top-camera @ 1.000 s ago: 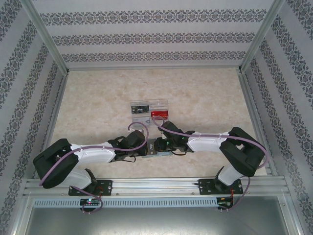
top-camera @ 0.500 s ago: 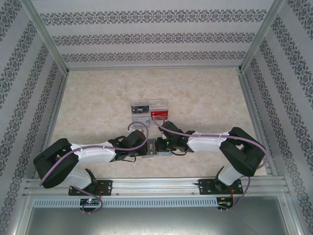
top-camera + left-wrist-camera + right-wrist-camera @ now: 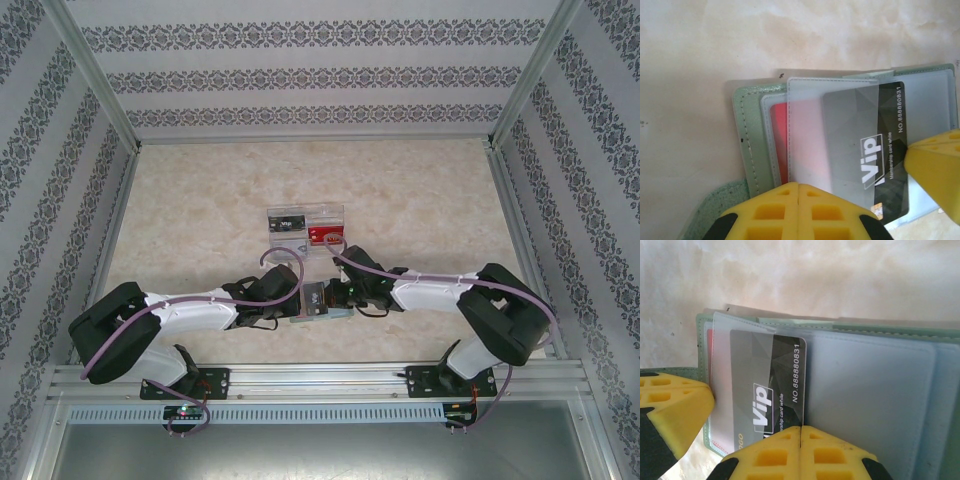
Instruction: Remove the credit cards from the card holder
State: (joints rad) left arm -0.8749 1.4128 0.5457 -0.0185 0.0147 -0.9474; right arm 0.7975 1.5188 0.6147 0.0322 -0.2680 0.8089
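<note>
Open grey-green folding card holder [image 3: 746, 150] lies flat, its edge clamped by the left gripper [image 3: 797, 186]. The right gripper [image 3: 800, 430] pinches the black VIP card [image 3: 787, 370] by its long side, with the long axis running across the fingers.

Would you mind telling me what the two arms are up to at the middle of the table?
They are emptying an open card holder on the table. The left gripper is shut on the holder's edge, while the right gripper is shut on a black card sticking partway out of a clear sleeve. A red card sits in another sleeve. Farther back, a clear tray holds more cards.
</note>
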